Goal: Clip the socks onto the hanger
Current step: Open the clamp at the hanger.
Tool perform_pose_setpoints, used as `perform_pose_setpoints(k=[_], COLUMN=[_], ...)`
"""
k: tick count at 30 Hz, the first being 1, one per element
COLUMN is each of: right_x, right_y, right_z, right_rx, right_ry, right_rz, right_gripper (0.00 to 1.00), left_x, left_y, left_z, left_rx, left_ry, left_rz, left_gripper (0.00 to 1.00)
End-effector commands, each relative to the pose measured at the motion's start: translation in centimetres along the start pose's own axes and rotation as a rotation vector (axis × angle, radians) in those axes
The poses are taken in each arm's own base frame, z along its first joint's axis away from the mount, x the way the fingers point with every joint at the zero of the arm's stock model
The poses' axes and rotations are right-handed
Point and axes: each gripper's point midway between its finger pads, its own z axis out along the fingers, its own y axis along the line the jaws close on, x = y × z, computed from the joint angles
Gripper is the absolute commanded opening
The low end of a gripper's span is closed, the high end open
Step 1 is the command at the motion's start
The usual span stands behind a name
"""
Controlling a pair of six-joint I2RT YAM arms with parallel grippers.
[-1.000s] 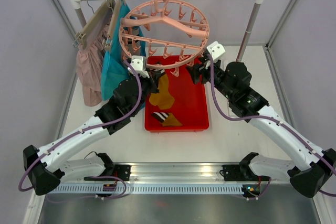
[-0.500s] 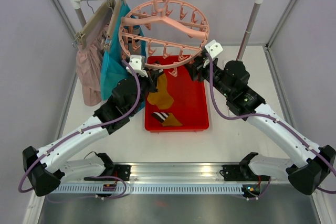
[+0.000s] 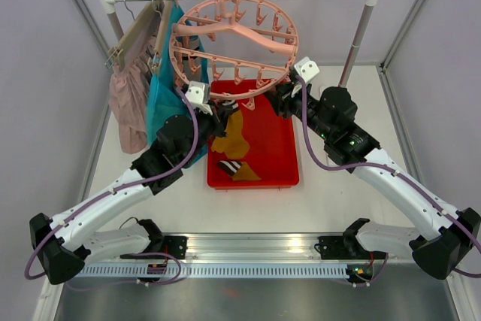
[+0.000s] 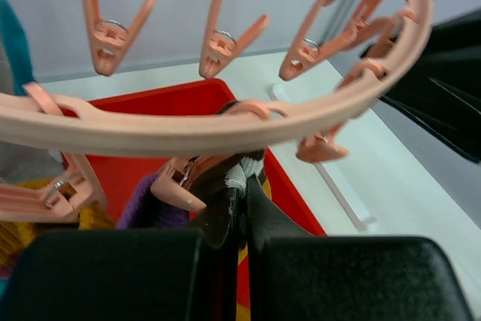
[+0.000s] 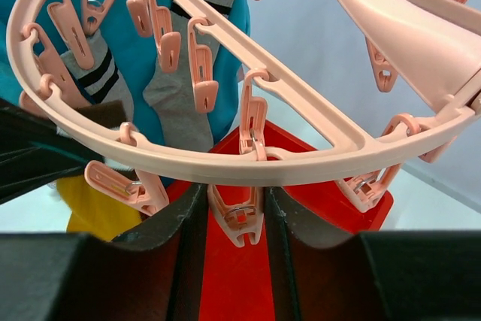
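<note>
Two hands up at the hanger (image 5: pixel 301 165) ring's near rim. Left hand (image 4: pixel 242 201) pinched tight on a dark sock (image 3: pixel 229 139), its top touching a slanted clip (image 4: pixel 184 182) just leftward. Right hand (image 5: pixel 237 253) closed on another clip (image 5: pixel 240 219), rightward along the rim.

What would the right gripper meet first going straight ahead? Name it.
A clip hanging from the hanger, already pinched between the right gripper's fingers. Past it, probably the tray; depth unclear.

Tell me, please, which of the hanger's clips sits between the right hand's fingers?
The clip hanging from the near rim of the salmon-pink ring; it alone lies between the two black fingers, while the rest hang clear outside them.
</note>
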Motion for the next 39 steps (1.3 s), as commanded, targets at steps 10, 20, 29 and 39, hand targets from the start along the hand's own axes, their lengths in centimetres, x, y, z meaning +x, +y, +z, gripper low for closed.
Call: perform_pose_setpoints(k=[10,20,29,39], right_x=[-2.1,-2.9,-3.0,-2.9], right_y=[0.7,0.7,0.5,0.3], right_z=[-0.8,-0.9,-0.8,-1.0], right_rx=[-0.003,0.012,0.028,0.042], right_ry=[-0.01,0.002,0.019,0.037], right_rz=[0.138,0.195,0.211,0.213], right_gripper=[0.0,0.0,0.0,0.0], left_x=[1.6,3.3,2.7,3.5], left_y=[-4.8,-7.1,-8.1,-7.7], left_z=[-4.5,-3.6,-0.7,1.3], left_rx=[0.405,0.534,0.422,0.279], left_ry=[0.026,0.061,-0.086,-0.179], left_rz=[0.115,0.182,0.305,0.373], left_gripper=[0.02,0.02,0.02,0.02])
